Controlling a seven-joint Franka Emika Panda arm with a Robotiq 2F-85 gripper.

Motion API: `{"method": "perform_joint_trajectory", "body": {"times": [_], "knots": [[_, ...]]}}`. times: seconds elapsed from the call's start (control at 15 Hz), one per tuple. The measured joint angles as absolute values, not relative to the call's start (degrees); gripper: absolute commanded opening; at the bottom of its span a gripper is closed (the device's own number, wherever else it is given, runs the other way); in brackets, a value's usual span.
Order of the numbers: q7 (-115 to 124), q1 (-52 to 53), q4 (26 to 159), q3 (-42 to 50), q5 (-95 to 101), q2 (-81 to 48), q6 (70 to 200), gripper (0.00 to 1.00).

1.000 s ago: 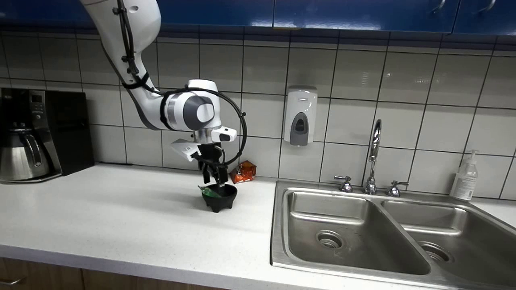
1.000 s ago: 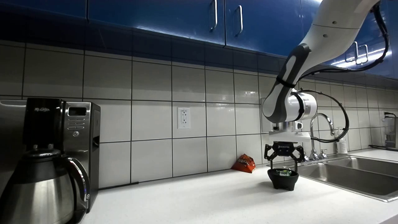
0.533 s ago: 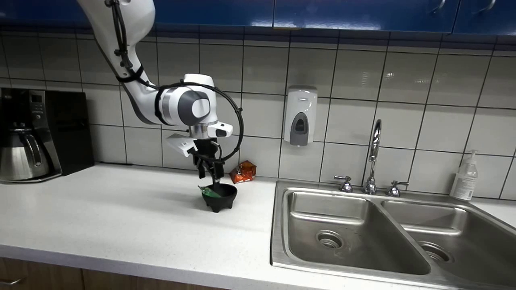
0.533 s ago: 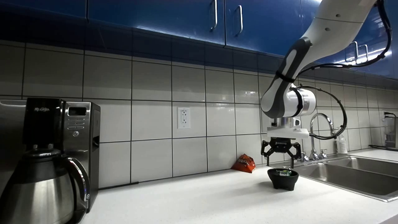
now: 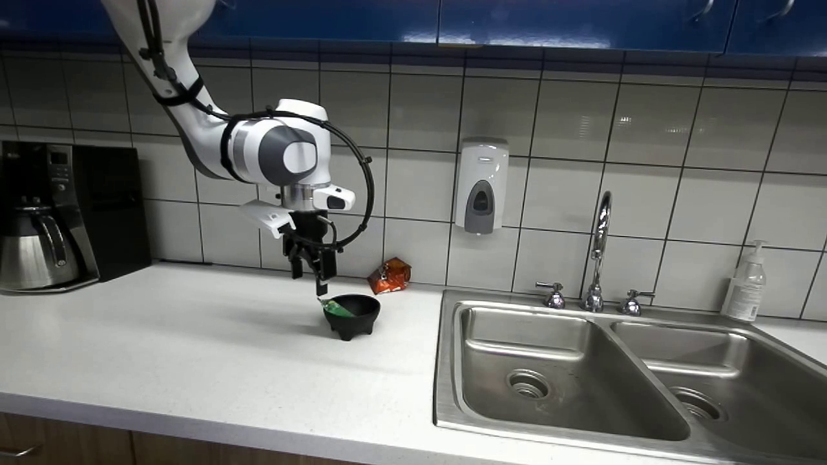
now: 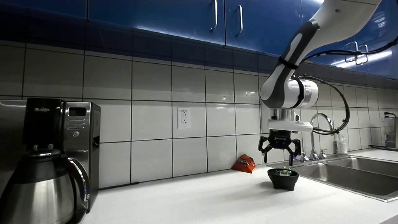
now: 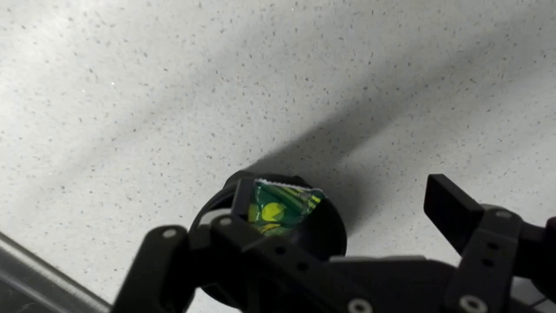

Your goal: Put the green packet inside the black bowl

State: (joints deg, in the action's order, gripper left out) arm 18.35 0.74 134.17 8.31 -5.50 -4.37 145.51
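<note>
The gripper [image 6: 278,161] is pointing downward, its two fingers standing wide apart, and in an exterior view the tips are hanging above the black bowl [image 6: 283,183]. In the wrist view one finger is covering part of that bowl while the other is showing against the table [image 7: 130,87]. The green packet [image 7: 286,204] is lying tilted inside the bowl, one end poking up past the rim. The bowl itself is standing upright on short feet. Near it, a red-orange bag [image 5: 389,276] is sitting close to the tiled wall [image 5: 420,187], apart from the bowl. Farther along, a steel double sink [image 5: 447,361] is filling another stretch of the table, its faucet [image 5: 601,236] rising behind the basins and a pump bottle [image 5: 747,284] standing at a back corner. A white soap dispenser [image 5: 482,184] is hanging on the tiles. Well away on the opposite side, a coffee maker [image 5: 110,213] is standing with its steel carafe [image 5: 29,261].
</note>
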Motion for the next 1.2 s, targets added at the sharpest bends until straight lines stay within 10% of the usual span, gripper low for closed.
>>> {"method": "perform_joint_trajectory", "body": {"times": [1.2], "knots": [[18.25, 0.74, 146.45, 5.58, -2.78, 7.68, 143.41, 1.0]]}}
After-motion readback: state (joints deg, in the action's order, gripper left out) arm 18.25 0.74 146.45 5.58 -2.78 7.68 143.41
